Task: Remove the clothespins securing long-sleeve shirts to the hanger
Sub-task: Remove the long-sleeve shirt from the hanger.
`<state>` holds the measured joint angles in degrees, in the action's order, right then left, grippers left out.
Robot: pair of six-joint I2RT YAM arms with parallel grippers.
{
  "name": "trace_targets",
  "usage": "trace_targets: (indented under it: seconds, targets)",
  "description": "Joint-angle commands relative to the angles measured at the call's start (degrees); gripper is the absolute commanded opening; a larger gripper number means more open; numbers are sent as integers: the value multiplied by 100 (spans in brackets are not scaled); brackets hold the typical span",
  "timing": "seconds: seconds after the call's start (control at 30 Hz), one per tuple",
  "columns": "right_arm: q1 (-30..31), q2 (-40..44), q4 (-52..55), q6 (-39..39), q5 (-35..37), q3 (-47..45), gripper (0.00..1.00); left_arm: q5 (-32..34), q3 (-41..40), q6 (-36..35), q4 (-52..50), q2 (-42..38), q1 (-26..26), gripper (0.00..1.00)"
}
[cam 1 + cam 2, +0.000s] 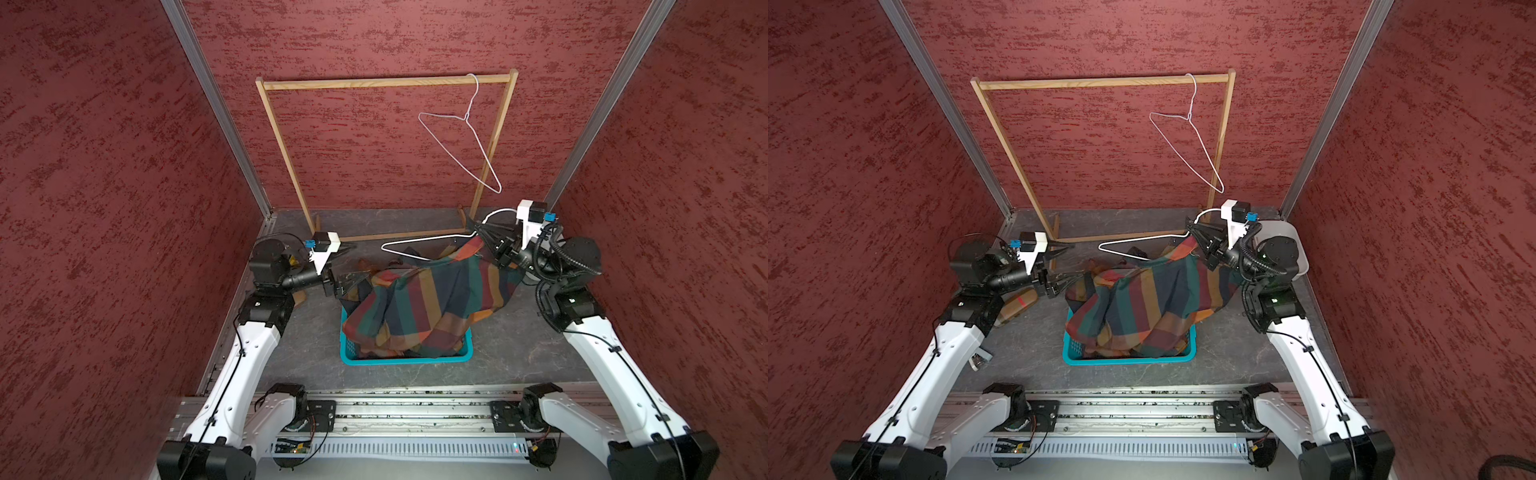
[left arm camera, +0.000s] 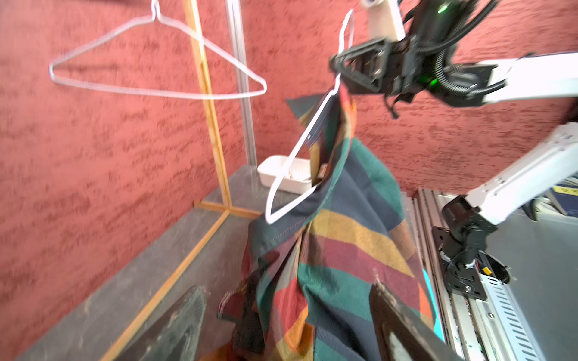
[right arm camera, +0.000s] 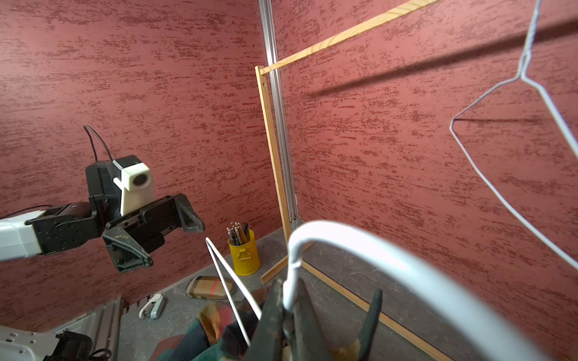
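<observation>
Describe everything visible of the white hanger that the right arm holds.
The thick white wire hanger is held tilted in the air, in front of the wooden rack. The right tool is shut on its neck below the hook. One shoulder corner sticks out bare; the multicoloured plaid shirt hangs from the rest.

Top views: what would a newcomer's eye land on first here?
A plaid shirt in green, navy, maroon and orange spills over a turquoise plastic basket mid-floor. The right end effector grips a white wire hanger by its neck. A bare wire hanger hangs on the wooden rack behind.
</observation>
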<state>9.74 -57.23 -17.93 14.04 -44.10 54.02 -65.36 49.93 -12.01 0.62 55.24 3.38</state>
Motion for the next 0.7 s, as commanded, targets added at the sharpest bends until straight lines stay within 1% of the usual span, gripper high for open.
trace_targets:
  seconds: [0.0,0.1,0.2,0.4,0.53,0.67]
  targets:
    - [88,-49,-421,23,-340,-18,0,-810,249,167,161,263,-13,85]
    - [228,-154,-439,-37,-443,8,0,-884,524,76,-1,431,55,85]
    - [415,-252,-573,-28,-441,14,0,-811,740,-123,-192,583,161,84]
    - [658,-422,-978,114,-360,3,0,-754,1284,-917,-1414,998,380,84]
    - [770,-529,-1196,178,-403,34,0,-730,1340,-1061,-1655,1175,501,83]
    - [880,-635,-1302,194,-392,95,0,-517,1421,-1252,-1956,1350,691,83]
